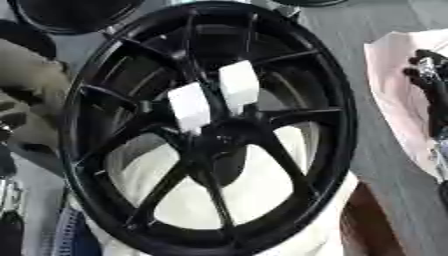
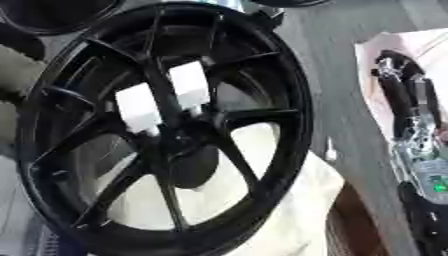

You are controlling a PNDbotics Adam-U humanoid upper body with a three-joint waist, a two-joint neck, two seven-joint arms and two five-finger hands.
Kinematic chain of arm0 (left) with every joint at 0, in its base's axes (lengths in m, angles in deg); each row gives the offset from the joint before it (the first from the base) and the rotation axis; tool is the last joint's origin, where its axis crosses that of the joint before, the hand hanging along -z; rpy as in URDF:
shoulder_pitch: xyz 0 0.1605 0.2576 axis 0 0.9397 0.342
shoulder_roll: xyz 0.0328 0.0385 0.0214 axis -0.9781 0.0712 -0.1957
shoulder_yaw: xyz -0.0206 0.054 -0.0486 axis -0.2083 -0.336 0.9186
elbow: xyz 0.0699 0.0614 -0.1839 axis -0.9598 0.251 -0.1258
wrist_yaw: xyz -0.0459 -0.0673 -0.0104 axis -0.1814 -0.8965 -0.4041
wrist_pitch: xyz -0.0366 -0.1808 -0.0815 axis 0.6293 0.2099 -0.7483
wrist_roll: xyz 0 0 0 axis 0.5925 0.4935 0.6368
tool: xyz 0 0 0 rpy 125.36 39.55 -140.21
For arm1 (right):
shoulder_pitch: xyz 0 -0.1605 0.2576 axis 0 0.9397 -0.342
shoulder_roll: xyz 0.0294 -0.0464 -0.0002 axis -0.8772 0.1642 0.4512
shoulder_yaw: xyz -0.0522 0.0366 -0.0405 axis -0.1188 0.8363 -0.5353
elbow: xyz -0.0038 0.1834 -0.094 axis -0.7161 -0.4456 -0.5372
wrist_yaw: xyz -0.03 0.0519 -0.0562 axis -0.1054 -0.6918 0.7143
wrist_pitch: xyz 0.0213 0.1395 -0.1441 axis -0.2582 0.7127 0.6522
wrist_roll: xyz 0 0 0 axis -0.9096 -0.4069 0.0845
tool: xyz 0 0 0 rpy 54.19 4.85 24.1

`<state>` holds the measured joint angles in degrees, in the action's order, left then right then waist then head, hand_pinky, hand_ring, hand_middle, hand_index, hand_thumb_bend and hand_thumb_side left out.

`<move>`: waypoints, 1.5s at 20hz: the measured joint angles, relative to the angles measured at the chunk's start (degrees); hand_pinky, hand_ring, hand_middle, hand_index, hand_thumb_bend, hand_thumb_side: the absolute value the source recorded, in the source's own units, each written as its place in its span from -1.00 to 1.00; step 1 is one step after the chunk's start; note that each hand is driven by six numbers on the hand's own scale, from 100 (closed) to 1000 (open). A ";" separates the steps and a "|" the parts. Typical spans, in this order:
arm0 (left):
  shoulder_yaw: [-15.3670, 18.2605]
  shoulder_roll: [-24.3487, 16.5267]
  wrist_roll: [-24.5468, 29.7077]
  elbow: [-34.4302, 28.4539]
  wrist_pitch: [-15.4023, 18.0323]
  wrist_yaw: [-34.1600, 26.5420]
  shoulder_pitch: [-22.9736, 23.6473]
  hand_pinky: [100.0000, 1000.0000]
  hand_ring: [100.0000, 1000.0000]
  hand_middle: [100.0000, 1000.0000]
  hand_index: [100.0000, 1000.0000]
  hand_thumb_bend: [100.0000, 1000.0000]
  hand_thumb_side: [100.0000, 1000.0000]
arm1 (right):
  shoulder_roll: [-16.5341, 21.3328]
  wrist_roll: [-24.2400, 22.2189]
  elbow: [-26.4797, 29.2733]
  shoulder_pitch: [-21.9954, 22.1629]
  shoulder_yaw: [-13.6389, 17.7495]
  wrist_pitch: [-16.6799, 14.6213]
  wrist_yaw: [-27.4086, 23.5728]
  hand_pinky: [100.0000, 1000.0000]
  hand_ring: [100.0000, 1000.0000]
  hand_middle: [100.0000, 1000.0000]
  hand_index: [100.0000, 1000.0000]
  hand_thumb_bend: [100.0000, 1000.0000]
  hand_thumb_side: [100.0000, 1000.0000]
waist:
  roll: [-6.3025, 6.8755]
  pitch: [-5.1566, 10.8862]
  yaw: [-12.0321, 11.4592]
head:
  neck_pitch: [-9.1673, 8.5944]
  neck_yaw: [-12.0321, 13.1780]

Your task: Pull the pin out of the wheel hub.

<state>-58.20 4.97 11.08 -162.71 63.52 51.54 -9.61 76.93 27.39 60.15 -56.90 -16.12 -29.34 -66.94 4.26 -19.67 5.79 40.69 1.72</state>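
Observation:
A large black spoked wheel point(image 1: 210, 130) fills the middle of both views, tilted toward me. Two white block-shaped pieces point(image 1: 190, 107) point(image 1: 238, 82) stick out side by side just above its dark hub point(image 1: 223, 140); which of them is the pin I cannot tell. My right hand point(image 2: 401, 95) is at the right edge, well apart from the wheel, with its fingers stretched upward and holding nothing. A silver and dark part of my left hand point(image 1: 7, 192) shows at the lower left edge, beside the rim.
Another dark wheel point(image 1: 70, 12) lies at the top left. A tan bundle point(image 1: 31, 95) sits left of the rim. White sheeting point(image 1: 262, 190) lies under the wheel, and a pale sheet point(image 1: 394, 85) lies under my right hand. A brown edge point(image 1: 367, 225) is at the lower right.

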 measured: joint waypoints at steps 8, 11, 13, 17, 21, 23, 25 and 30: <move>0.00 0.00 0.01 0.00 -0.01 0.00 0.00 0.31 0.00 0.10 0.53 0.05 0.50 | 0.00 -0.09 0.05 0.00 -0.01 0.03 0.00 0.71 0.47 0.42 0.58 -1.00 0.28 | -0.05 0.16 -0.33 | -0.68 0.22; 0.02 0.00 0.02 0.00 -0.04 -0.01 0.00 0.31 0.00 0.10 0.53 0.05 0.50 | 0.00 -0.35 1.04 -0.07 -0.01 -0.01 0.14 0.71 0.48 0.43 0.58 -1.00 0.27 | -0.18 0.20 -0.84 | -0.85 0.08; 0.12 0.01 0.01 0.00 -0.11 -0.06 0.00 0.31 0.00 0.10 0.53 0.05 0.50 | 0.00 -0.78 2.43 -0.45 -0.01 0.15 0.44 0.71 0.48 0.45 0.59 -1.00 0.24 | -0.19 0.20 -0.94 | -1.01 -0.08; 0.34 0.01 -0.10 0.00 -0.29 -0.07 0.19 0.31 0.00 0.10 0.53 0.04 0.50 | 0.61 -2.75 6.15 -1.83 -0.44 2.13 2.71 0.70 0.50 0.48 0.61 -1.00 0.18 | -0.67 0.33 -0.83 | -1.02 -0.29; 0.38 -0.09 -0.20 0.00 -0.41 0.09 0.95 0.31 0.00 0.10 0.53 0.04 0.50 | 5.93 -7.35 10.88 -4.79 -2.29 5.85 6.59 0.70 0.52 0.50 0.62 -1.00 0.04 | -1.41 0.66 -0.17 | -0.99 -0.26; 0.39 -0.45 -0.28 0.01 -0.48 0.28 1.40 0.31 0.00 0.10 0.53 0.04 0.50 | 10.69 -10.93 13.68 -6.60 -3.88 7.67 8.58 0.70 0.53 0.50 0.62 -1.00 -0.01 | -1.82 0.82 0.22 | -0.97 -0.04; 0.48 -0.76 -0.34 0.01 -0.52 0.48 1.83 0.31 0.00 0.10 0.53 0.04 0.50 | 15.51 -15.03 16.72 -8.57 -5.38 9.09 10.44 0.70 0.54 0.51 0.62 -1.00 -0.06 | -2.12 0.92 0.52 | -0.96 0.17; 0.71 -1.49 -0.50 0.15 -0.60 0.74 2.60 0.31 0.00 0.10 0.53 0.04 0.50 | 24.74 -26.15 23.20 -15.01 -8.64 10.51 13.05 0.69 0.54 0.51 0.61 -1.00 -0.14 | -2.63 1.17 0.94 | -0.95 0.27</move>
<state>-57.49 3.48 10.58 -162.56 62.92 52.29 -7.02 101.67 1.24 83.35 -71.91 -24.76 -18.83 -53.89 1.63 -18.50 6.73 39.73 1.99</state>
